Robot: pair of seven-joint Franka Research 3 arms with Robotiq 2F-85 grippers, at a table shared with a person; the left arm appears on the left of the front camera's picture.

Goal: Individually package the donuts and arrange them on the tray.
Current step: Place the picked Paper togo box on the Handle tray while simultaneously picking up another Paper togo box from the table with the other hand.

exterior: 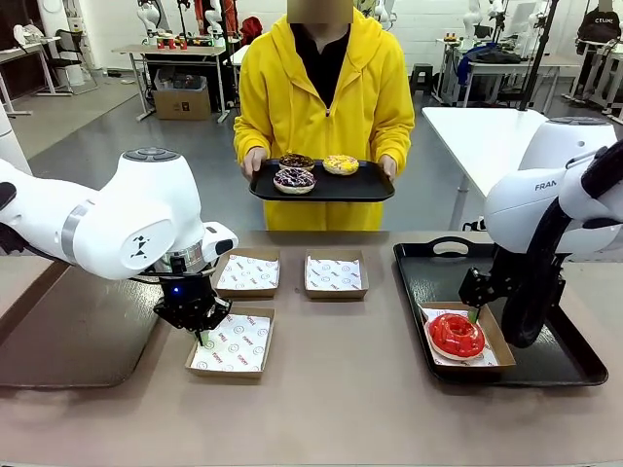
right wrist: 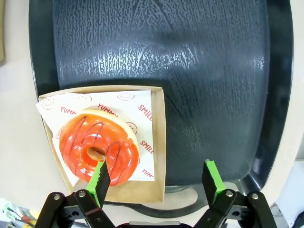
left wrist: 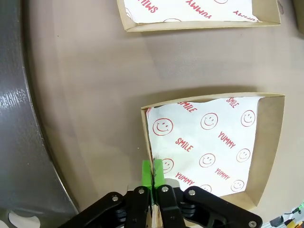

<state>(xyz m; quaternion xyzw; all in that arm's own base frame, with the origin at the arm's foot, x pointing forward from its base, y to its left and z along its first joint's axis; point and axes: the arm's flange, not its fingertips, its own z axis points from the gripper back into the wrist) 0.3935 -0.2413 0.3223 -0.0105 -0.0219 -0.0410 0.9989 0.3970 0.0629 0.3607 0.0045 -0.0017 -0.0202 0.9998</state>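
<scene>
Pinching wall of box (left wrist: 274, 142) w/ "SMILE"/"YUMMY" liner (left wrist: 209, 142), L fingers (left wrist: 146, 174) clenched; R fingers (right wrist: 99, 178) spread over red donut (right wrist: 116, 142).

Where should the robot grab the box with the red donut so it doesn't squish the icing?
Probably by the thin upright wall of the box on the side facing the bare tray, pinched from above, straddling its edge. The red donut fills the middle, leaving a strip of paper there.

Second box (left wrist: 199, 24) runs off the top edge
</scene>
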